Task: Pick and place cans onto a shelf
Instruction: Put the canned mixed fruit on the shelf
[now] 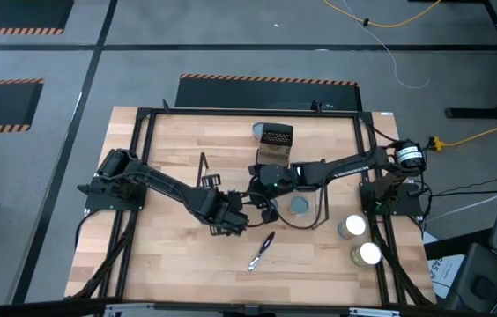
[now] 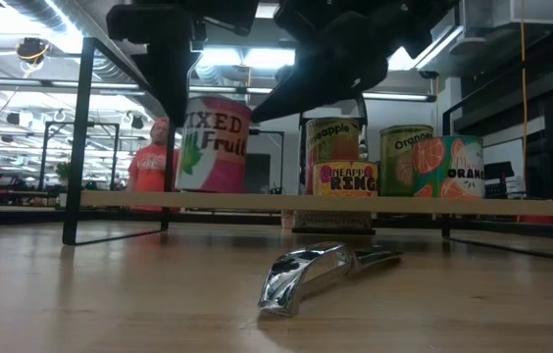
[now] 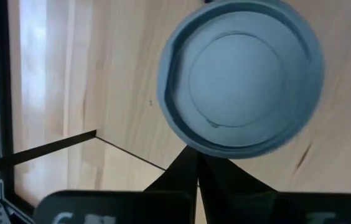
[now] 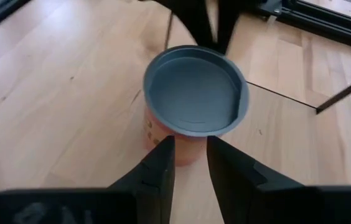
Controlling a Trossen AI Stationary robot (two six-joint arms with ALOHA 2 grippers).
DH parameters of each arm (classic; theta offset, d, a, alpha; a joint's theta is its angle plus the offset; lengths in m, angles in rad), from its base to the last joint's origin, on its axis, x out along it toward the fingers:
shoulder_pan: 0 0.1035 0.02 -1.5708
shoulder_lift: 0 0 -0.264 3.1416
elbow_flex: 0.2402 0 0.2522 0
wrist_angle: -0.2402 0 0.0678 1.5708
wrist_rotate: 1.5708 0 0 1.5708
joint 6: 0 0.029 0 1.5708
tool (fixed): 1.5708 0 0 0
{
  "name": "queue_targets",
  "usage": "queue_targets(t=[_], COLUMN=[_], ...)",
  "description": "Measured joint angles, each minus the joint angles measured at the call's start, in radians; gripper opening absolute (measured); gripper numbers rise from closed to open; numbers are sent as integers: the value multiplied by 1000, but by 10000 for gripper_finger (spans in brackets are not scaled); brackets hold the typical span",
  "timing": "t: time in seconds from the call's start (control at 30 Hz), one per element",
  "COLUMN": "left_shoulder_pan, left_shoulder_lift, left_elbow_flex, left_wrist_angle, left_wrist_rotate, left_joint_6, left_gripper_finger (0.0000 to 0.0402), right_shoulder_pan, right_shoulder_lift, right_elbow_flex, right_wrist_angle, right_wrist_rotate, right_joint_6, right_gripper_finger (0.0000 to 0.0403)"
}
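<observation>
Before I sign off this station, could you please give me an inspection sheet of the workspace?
Surface: light wooden table in a black frame.
Job's things: shelf; pale-blue-topped can upright between the two claws; two shiny-topped cans near the right arm's base.
Clutter: shiny metal tool lying before the shelf; brown perforated box at the far side.
Grippers: left claw shut, beside the can; right claw open, just short of the same can.
Cables: yellow cable on the floor.
Surroundings: person in a red top beyond the table.
</observation>
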Motion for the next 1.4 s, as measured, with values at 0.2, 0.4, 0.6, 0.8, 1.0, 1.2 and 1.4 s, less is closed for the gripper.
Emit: queue_targets(t=[0.2, 0.4, 0.6, 0.8, 1.0, 1.2, 1.4], left_shoulder_pan=[0, 0, -1, -1, -1, -3, -2], left_shoulder_lift=[0, 0, 0, 0, -1, -1, -1], left_elbow_flex=[0, 0, 0, 0, 53, 156, 195], left_wrist_angle=[3, 3, -17, -42, -85, -85, -17], left_wrist_rotate=[8, 11, 28, 64, 142, 208, 211], left_joint_6=[0, 0, 1, 0, 7, 30, 60], left_gripper_finger=[4, 11, 14, 5, 5, 16, 31], right_shoulder_pan=[0, 0, 0, 0, 0, 0, 0], right_shoulder_lift=[0, 0, -2, -2, -11, -44, -125], right_elbow_flex=[0, 0, 0, 0, 0, 0, 0], right_wrist_angle=[0, 0, 0, 0, -7, -33, -131], right_wrist_rotate=[90, 103, 103, 103, 104, 105, 107], right_joint_6=[-3, -4, -4, -3, -4, -7, -7], right_gripper_finger=[99, 99, 99, 99, 99, 99, 99])
